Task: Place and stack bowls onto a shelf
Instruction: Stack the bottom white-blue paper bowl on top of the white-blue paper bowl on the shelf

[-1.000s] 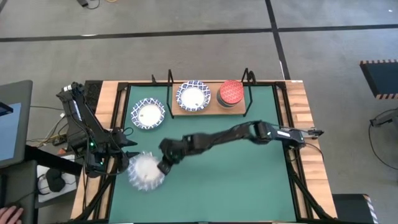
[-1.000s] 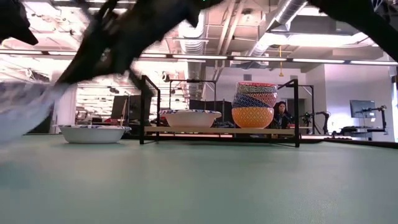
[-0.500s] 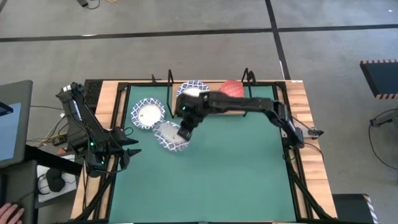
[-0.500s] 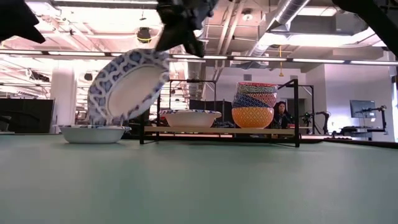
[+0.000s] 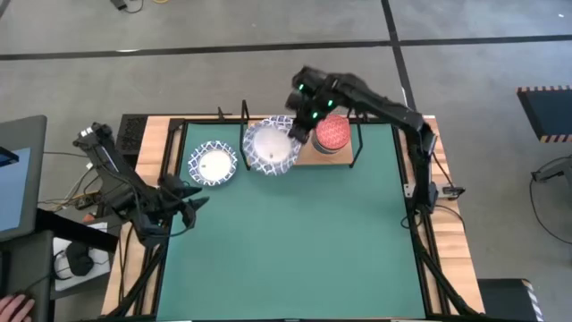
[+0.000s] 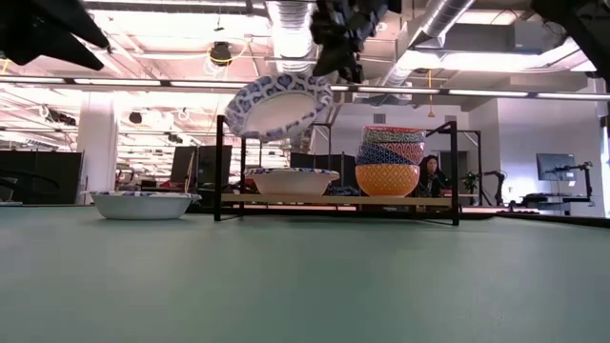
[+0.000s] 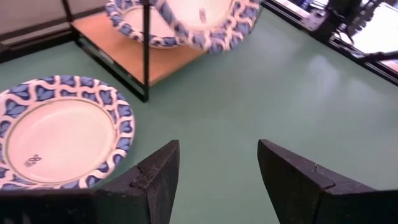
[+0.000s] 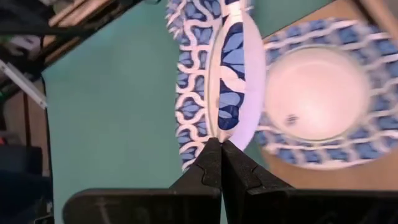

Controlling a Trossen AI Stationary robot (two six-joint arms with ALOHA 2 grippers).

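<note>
A green tabletop (image 5: 304, 233) fronts a workshop room. Above the shelf (image 6: 335, 198), the right claw (image 8: 220, 163) pinches a blue-rimmed bowl (image 6: 277, 106); the left claw (image 7: 216, 180) gapes, released.

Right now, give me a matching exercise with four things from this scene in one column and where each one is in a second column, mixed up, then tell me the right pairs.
Things:
1. held bowl
2. white and blue bowl
3. stack of bowls
4. left gripper

Places:
A. on the green mat, beside the shelf
B. high over the mat's left edge, fingers apart
C. in the air above the shelf, pinched at its rim by the right gripper
D. on the shelf's right part

Pairs: 1-C, 2-A, 3-D, 4-B
</note>
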